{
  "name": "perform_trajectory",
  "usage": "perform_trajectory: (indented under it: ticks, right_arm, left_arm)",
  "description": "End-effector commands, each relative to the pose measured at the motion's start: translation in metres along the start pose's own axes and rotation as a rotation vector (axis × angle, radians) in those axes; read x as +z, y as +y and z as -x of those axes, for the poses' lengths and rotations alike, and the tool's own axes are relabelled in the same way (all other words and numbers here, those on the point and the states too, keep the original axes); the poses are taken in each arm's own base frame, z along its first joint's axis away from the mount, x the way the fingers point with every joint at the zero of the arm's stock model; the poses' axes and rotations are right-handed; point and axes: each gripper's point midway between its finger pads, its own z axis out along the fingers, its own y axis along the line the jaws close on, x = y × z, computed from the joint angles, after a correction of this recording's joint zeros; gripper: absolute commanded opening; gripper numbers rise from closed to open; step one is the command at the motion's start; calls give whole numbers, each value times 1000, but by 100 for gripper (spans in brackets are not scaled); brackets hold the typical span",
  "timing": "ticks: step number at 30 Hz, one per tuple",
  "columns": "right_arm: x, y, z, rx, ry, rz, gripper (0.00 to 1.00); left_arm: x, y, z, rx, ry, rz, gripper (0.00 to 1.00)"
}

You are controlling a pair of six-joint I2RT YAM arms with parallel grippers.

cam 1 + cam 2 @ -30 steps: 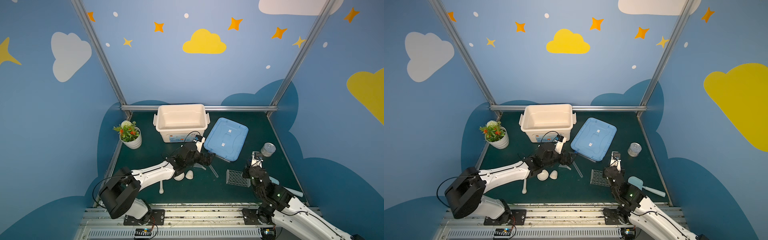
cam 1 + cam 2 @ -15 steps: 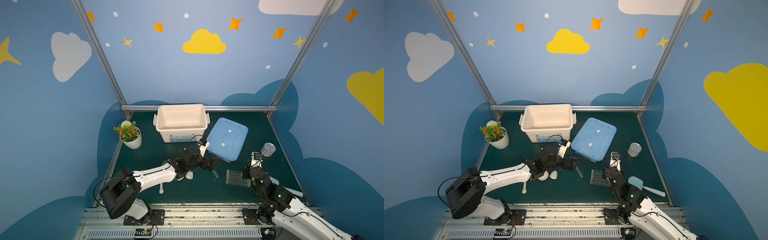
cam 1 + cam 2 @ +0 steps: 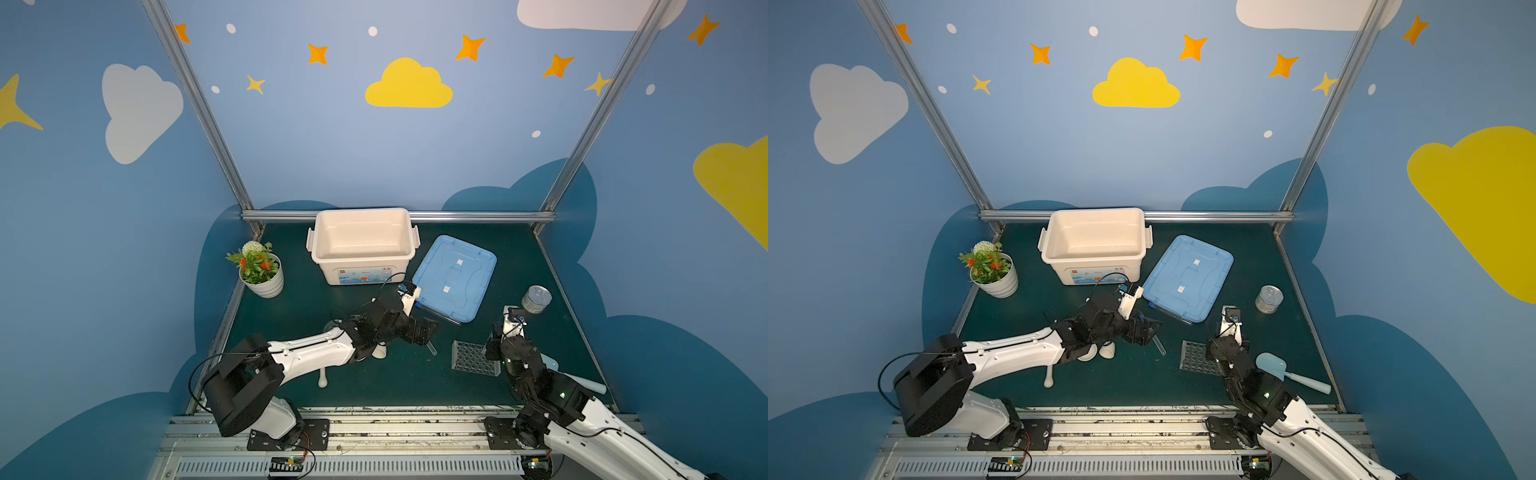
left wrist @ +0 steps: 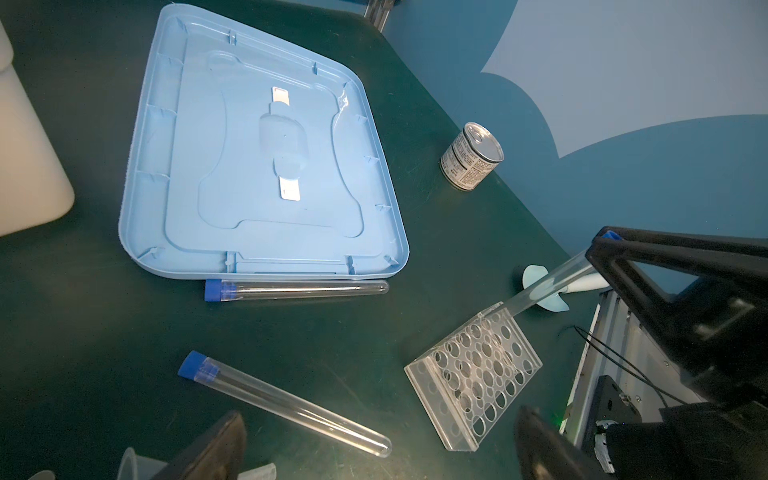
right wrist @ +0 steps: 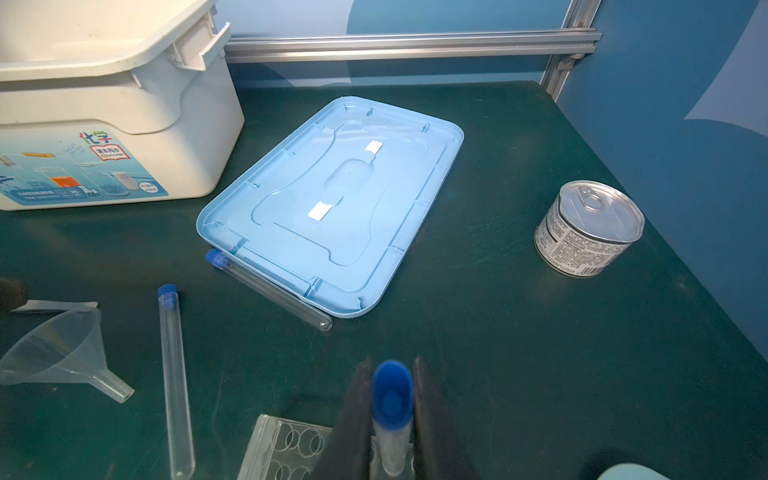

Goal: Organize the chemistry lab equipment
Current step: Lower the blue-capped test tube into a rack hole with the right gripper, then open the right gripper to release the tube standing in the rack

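Test tube (image 4: pixel 548 282), blue-capped, pinched near its cap by the right gripper (image 5: pixel 392 368), tilted over the clear holed rack (image 4: pixel 473 374).
Tube's lower end meets a corner hole of the rack (seated or not, cannot tell); the rack stands on the green mat (image 4: pixel 83 311) at front right, near the pale blue scoop (image 3: pixel 1273 365). Left gripper (image 3: pixel 426 331) is low over mid-mat, fingers spread wide and empty. A second tube (image 4: pixel 286 409) lies flat just beyond them, and a third tube (image 4: pixel 299 289) lies against the near edge of the blue lid (image 4: pixel 257 145). Clear funnel (image 5: pixel 62 353) lies on its side near the second tube. White cup (image 3: pixel 379 352) and pestle (image 3: pixel 322 380) sit by the left arm. Open white bin (image 3: pixel 361 274) stands at the back with the lid just beside it; a tin can (image 3: pixel 536 298) stands toward the right wall.
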Motion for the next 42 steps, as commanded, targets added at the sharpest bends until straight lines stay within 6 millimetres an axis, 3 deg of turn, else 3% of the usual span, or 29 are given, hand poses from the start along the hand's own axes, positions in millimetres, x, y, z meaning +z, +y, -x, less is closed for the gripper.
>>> perform_trajectory:
  ticks: [1,9,16,30,36,40,42]
  right_arm:
    - [1,0,-3,-12,5,-4,15]
    - [-2,-1,10,2,-27,-13,53]
    - [-8,-3,29,1,-61,-26,71]
    - [-11,15,73,-31,-33,68,77]
    - [0,26,75,-1,21,138,77]
    - [8,21,71,9,54,119,77]
    - [8,17,81,36,41,106,76]
  left_arm:
    - [1,0,3,0,-5,10,100]
    - [-2,2,5,2,-12,24,100]
    - [-5,3,5,4,-13,36,100]
    - [-12,5,1,16,13,88,100]
    - [-9,1,-9,23,64,132,100]
    - [-6,-2,-21,-1,112,142,99]
    - [-5,-4,-25,-7,131,145,98]
